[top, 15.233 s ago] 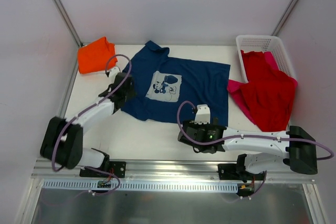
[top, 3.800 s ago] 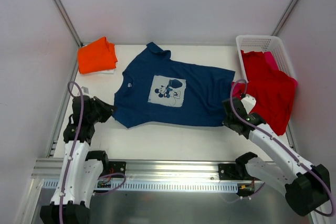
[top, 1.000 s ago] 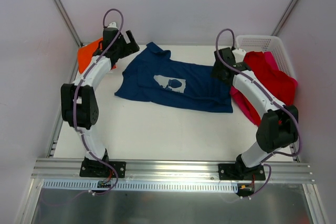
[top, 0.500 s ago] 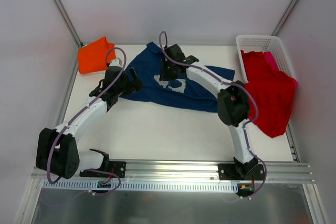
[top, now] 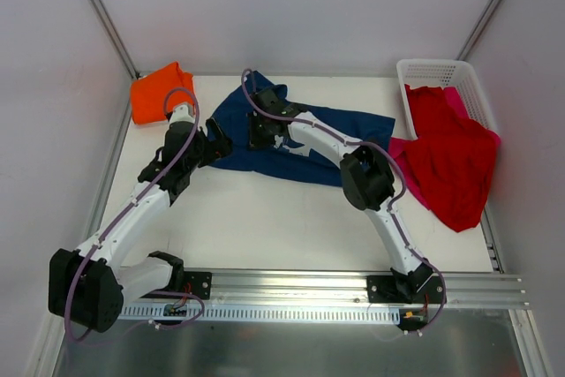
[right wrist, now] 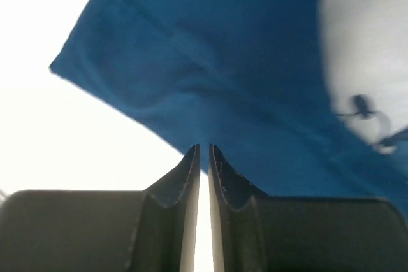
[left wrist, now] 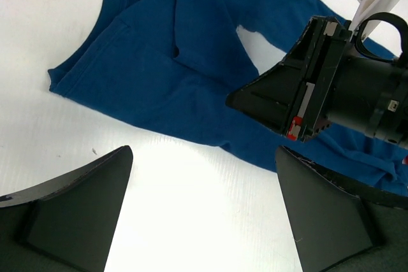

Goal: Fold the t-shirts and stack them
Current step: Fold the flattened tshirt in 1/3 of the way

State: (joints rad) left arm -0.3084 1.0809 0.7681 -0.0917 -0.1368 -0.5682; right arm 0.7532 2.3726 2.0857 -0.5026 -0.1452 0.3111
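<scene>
The navy t-shirt (top: 322,134) (left wrist: 159,81) (right wrist: 223,42) lies folded at the back middle of the table, its pale print (right wrist: 363,62) partly showing. My right gripper (top: 258,130) (right wrist: 204,149) (left wrist: 299,103) reaches far left over it. Its jaws stand almost together with a thin slit, tips at the shirt's near hem. White table shows through the slit and no cloth in it. My left gripper (top: 216,143) (left wrist: 204,157) is open just off the shirt's left near edge, holding nothing. A folded orange t-shirt (top: 159,94) sits at the back left.
A white lattice basket (top: 441,68) stands at the back right. A red t-shirt (top: 450,156) spills from it onto the table over a pink one (top: 397,154). The two arms are close together over the navy shirt's left part.
Both arms left the shirt's far edge and came to its left part. The right arm swung across the shirt leftward and its jaws closed. The left gripper stayed open.
</scene>
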